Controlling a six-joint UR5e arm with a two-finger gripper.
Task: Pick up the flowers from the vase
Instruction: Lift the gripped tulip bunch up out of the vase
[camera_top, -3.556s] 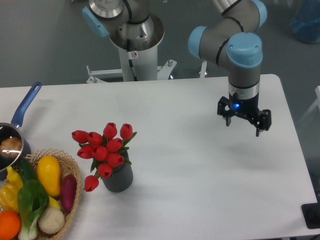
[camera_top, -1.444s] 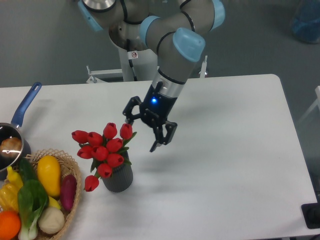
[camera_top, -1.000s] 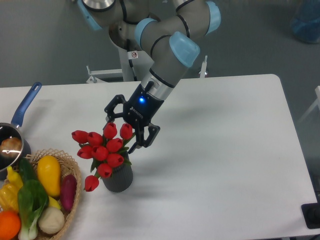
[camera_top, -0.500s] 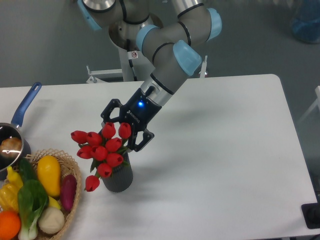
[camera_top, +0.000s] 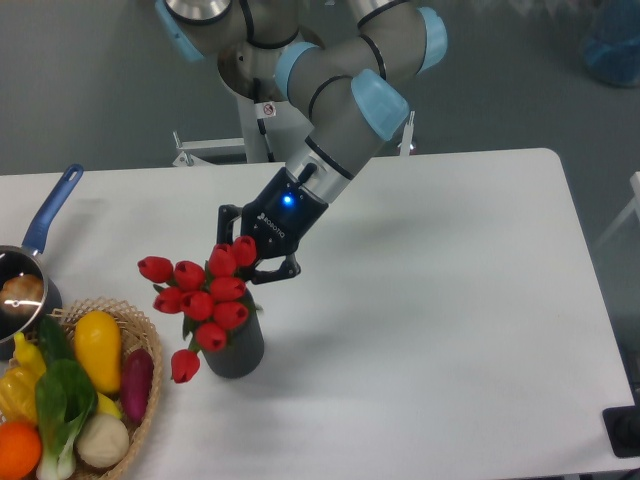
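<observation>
The gripper looks clamped on the top buds of the flowers, which sit in the vase; grasp step; next, a straight lift.

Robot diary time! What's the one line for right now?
phase: grasping | gripper: fingers closed on top of the flowers | flowers: stems in the vase, not lifted out | vase: upright on the table

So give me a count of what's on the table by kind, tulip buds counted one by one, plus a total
Red tulip buds: 10
Vase: 1
Basket: 1
Vegetables in the basket: about 7; some overlap
Blue-handled pan: 1
Total: about 20, not counting the claw at the top buds.
</observation>
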